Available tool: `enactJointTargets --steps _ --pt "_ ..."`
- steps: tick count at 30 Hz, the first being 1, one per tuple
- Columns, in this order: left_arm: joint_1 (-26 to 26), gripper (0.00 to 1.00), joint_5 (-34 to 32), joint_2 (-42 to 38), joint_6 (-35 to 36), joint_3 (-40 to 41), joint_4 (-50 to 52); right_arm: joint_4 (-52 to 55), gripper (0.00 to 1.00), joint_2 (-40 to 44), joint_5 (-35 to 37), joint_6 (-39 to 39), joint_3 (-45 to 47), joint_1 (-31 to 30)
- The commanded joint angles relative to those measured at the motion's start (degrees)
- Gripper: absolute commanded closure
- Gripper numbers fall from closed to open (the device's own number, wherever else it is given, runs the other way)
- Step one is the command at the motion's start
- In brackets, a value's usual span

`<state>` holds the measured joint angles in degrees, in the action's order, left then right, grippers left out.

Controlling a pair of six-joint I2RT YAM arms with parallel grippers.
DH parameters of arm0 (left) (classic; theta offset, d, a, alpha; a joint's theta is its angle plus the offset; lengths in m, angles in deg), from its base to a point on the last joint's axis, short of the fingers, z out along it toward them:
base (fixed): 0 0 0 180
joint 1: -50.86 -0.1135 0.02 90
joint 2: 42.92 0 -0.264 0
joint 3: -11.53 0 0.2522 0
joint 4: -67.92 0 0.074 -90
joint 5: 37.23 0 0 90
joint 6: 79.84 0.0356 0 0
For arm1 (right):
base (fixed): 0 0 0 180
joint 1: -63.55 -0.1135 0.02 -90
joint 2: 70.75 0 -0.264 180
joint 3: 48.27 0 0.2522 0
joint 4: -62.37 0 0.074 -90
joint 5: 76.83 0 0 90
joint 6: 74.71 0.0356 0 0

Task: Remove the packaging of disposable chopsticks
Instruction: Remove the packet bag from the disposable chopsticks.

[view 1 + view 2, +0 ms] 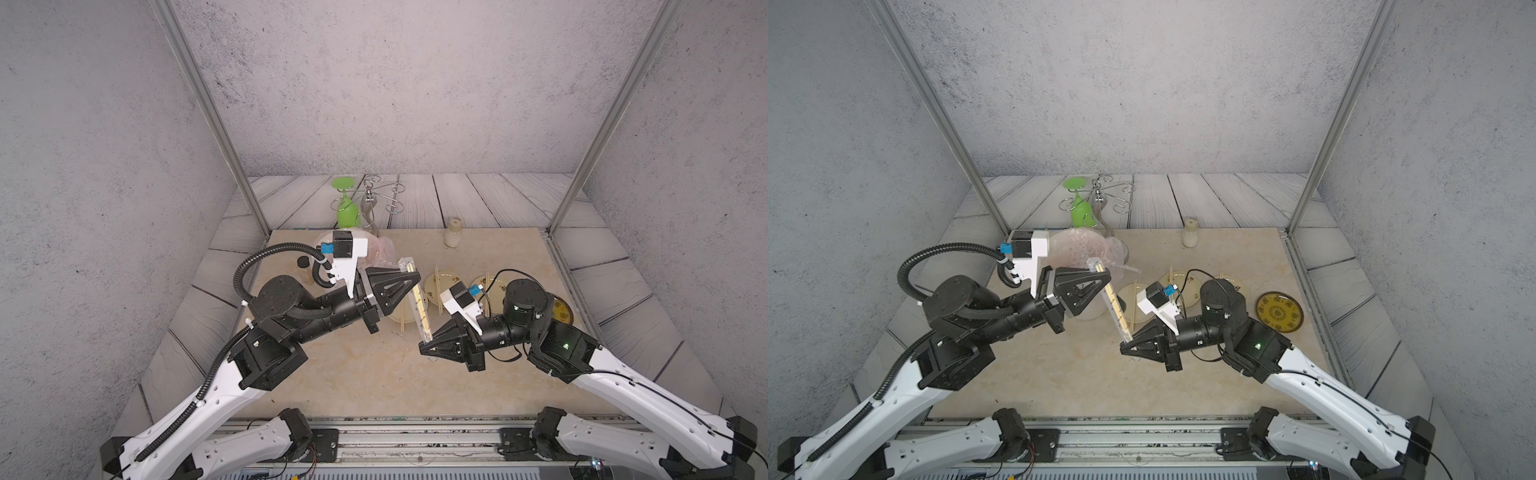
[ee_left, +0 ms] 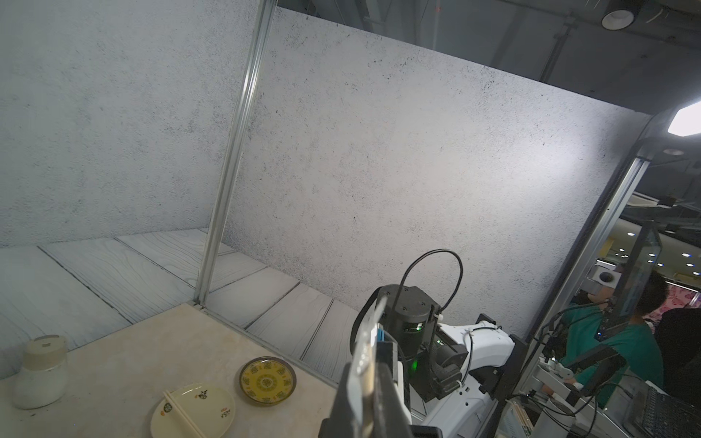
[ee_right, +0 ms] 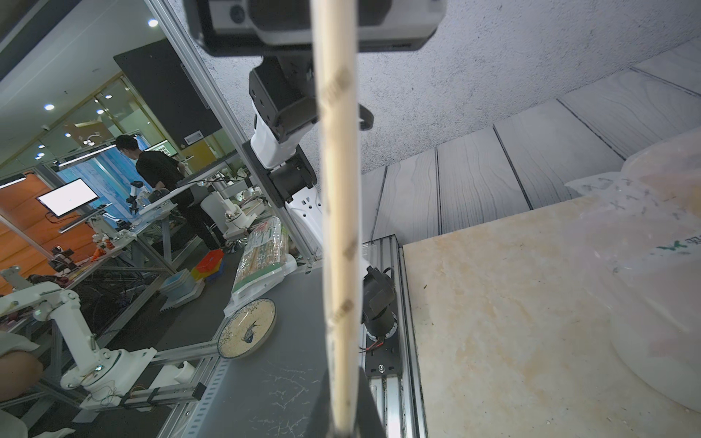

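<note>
The beige table (image 1: 374,374) is seen in both top views, closed in by grey walls. A pinkish bag (image 1: 1084,247) is set at its far left, partly hidden behind the left arm's camera. Right of centre, pale plates (image 1: 1179,282) are laid in a row, and a yellow patterned plate (image 1: 1279,311) is found furthest right. In the left wrist view the yellow plate is shown bare, while a loose pair (image 2: 182,413) is carried on the pale one beside it. A small white jar (image 1: 453,232) is stood near the far edge, well apart from the plates.

Above the middle of the table a sleeve (image 1: 1113,300) is held in the air on a slant, with chopsticks (image 1: 422,305) visible inside it. Its far end is clamped by the left gripper (image 1: 415,276), whose jaws are closed on it. Its near end is pinched by the right gripper (image 1: 424,343), likewise clenched on it. The sleeve is drawn straight between the two. In the right wrist view it is seen running up from the fingers toward the left arm, with small dark marks printed along it.
</note>
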<state>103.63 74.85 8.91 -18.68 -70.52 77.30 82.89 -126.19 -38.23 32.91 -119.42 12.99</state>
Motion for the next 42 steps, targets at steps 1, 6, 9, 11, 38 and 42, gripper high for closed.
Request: enactJointTargets --steps 1,6,9,11,38,42 --pt "-0.1 1.00 -0.9 0.4 0.6 -0.3 -1.5 -0.1 1.00 -0.2 0.0 1.7 -1.8 -0.2" --pt "-0.1 1.00 -4.8 2.5 0.1 0.3 1.9 6.3 1.00 0.4 11.5 1.4 -7.1 -0.1" --pt "-0.1 1.00 -4.7 4.7 -2.4 1.7 1.7 7.4 1.00 0.3 15.9 1.2 -11.1 -0.2" --pt "-0.1 1.00 -2.8 6.0 -4.4 3.0 -0.2 7.3 1.00 0.2 18.2 0.7 -13.6 -0.2" --pt "2.9 1.00 10.5 10.0 -12.9 20.0 -4.3 0.6 1.00 -7.5 19.4 -4.9 -33.9 2.6" --pt "4.2 1.00 10.9 10.5 -14.7 21.1 -6.2 -0.9 1.00 -6.7 20.0 -5.2 -33.3 2.9"
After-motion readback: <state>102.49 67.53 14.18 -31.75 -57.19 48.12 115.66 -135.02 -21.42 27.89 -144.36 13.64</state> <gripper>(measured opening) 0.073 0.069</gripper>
